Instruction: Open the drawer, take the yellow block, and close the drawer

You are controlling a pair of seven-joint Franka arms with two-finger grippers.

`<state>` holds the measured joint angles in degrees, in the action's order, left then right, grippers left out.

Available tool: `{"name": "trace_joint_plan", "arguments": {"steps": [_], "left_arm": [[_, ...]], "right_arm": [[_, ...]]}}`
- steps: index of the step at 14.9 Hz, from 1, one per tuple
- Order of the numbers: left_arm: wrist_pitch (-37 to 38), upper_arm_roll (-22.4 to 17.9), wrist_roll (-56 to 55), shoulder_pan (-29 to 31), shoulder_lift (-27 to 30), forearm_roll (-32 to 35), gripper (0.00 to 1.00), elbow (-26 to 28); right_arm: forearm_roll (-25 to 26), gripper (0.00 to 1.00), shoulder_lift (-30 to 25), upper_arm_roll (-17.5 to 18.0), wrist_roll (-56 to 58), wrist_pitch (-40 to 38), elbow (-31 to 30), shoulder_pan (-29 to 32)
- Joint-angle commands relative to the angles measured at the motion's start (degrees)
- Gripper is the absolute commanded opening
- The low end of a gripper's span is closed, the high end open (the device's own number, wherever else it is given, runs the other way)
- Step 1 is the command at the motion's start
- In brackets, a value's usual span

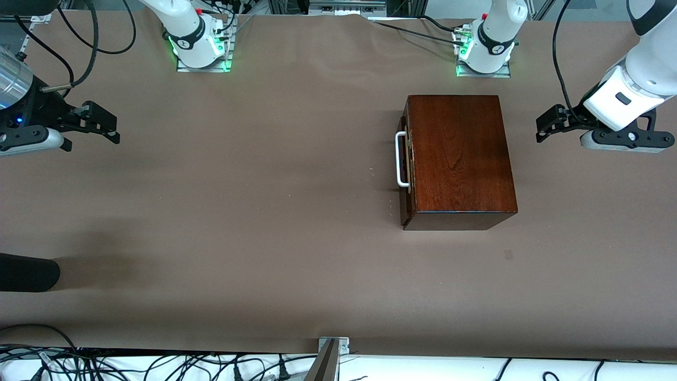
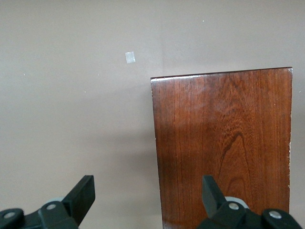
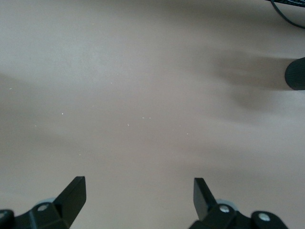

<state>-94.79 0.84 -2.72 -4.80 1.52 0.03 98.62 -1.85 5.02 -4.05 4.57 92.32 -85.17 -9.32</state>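
The dark reddish-brown wooden box (image 1: 460, 153) stands toward the left arm's end of the table. Its drawer (image 1: 408, 197) is pushed in, and the white bar handle (image 1: 400, 159) faces the right arm's end. The yellow block is hidden. My left gripper (image 1: 539, 128) hangs open over the table beside the box, on the side away from the handle. In the left wrist view the box top (image 2: 224, 143) lies ahead of the open left gripper (image 2: 147, 195). My right gripper (image 1: 115, 132) is open over bare table at the right arm's end, with nothing between its fingers (image 3: 74, 195).
A black cylinder (image 1: 26, 272) pokes in over the table edge at the right arm's end, nearer to the front camera; it also shows in the right wrist view (image 3: 295, 74). A small tape mark (image 1: 508, 254) lies on the brown cloth near the box.
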Motion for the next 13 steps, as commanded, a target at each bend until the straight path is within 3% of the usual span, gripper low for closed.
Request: {"name": "trace_joint_plan", "arguments": {"steps": [1,10,13], "left_arm": [[3.5,-0.1,0.7,-0.1,-1.3,-0.3,1.0,-2.5],[8.8,3.5,1.6,-0.2,-3.4,-0.5,1.0,-5.3],[8.0,8.7,1.3,-0.3,-4.9,-1.1,1.0,-5.3]], "right_arm": [[0.5,1.0,-0.5,0.0,0.0,0.8,-0.6,0.3],[0.6,1.0,-0.3,-0.1,4.3,0.8,-0.7,0.4],[0.5,1.0,-0.4,-0.2,4.2,-0.1,-0.8,0.4]]}}
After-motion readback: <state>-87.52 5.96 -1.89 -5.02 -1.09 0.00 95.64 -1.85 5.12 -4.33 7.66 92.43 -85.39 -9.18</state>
